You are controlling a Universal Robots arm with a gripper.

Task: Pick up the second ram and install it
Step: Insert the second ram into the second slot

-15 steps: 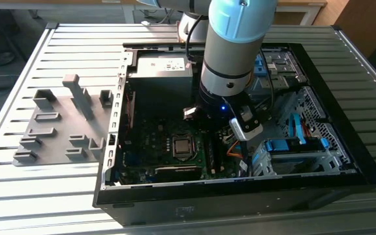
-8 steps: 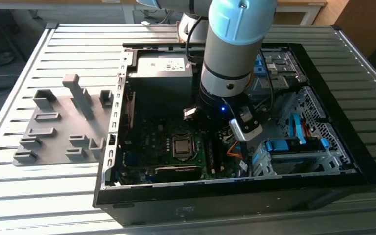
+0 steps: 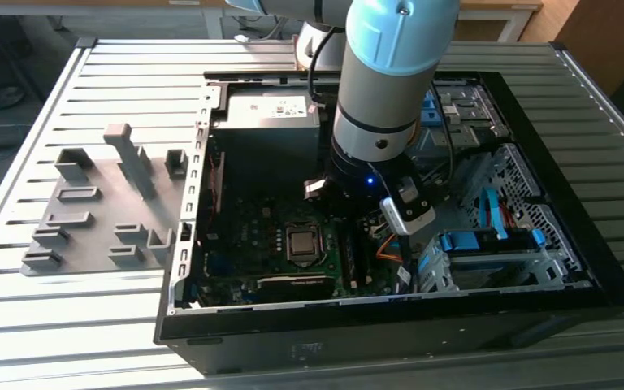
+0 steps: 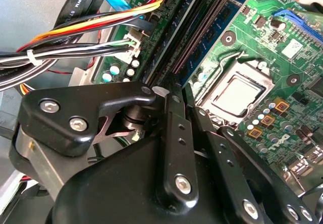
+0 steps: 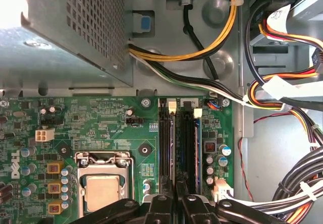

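My gripper (image 3: 344, 216) reaches down into the open computer case (image 3: 572, 268), over the memory slots beside the CPU socket (image 5: 103, 189). In both wrist views its fingers (image 5: 162, 204) come together at the tips, so the gripper (image 4: 176, 94) is shut right above the slots. Two blue-green sticks stand upright in the slots: one next to the socket (image 5: 171, 146), its chip face showing in the second wrist view (image 4: 218, 36), and one farther from the socket (image 5: 198, 148). Which is the second ram I cannot tell. Whether the tips touch a stick is hidden.
Bundles of black, yellow and red cables (image 5: 298, 183) run close beside the slots. The metal power supply box (image 5: 75, 27) sits past the board. Blue drive-bay clips (image 3: 474, 240) lie at the exterior view's right. A grey fixture (image 3: 106, 207) stands on the slatted table outside the case.
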